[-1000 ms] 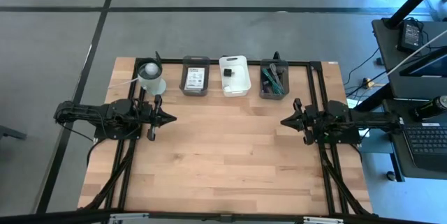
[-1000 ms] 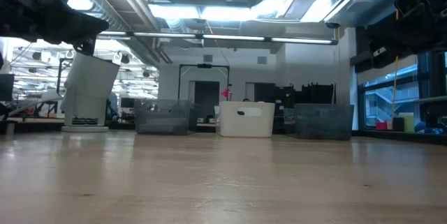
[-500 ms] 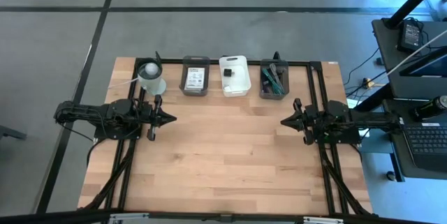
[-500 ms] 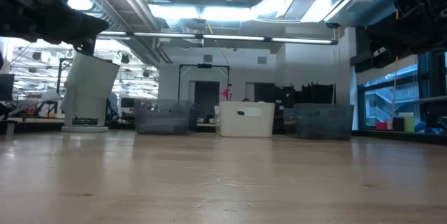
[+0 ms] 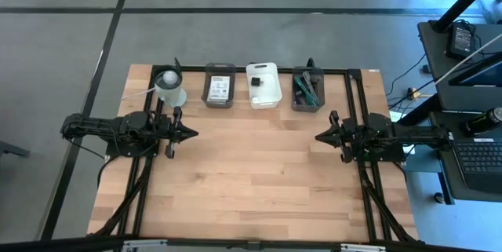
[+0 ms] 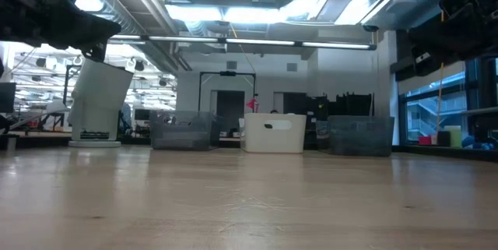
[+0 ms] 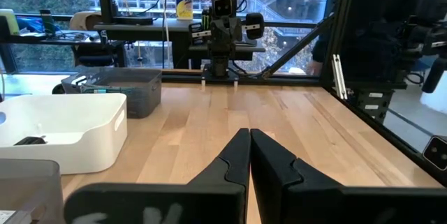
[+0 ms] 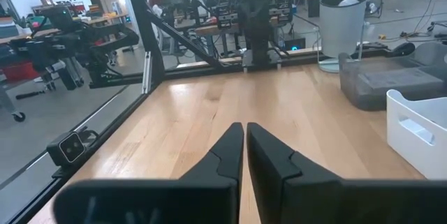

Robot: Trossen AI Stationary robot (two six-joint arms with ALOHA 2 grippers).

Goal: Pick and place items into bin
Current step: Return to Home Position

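Wooden table (image 5: 259, 181), items lodged at far edge: printed packet (image 5: 220, 88) in left bin (image 5: 206, 87), teal-handled tools (image 5: 307, 87) in right bin (image 5: 295, 95). Both empty, fingers pinched together: left gripper (image 5: 190, 133), right gripper (image 5: 320, 136), facing inward from opposite sides. Parked, probably home.

I have open wood across the middle and near side of the table (image 5: 251, 181) between the left gripper (image 5: 192, 133) and right gripper (image 5: 319, 136), both pinched together at its sides, while the far edge is lined by a white cup (image 5: 169, 87), left grey bin (image 5: 220, 85), white bin (image 5: 263, 85) and right grey bin (image 5: 307, 89).
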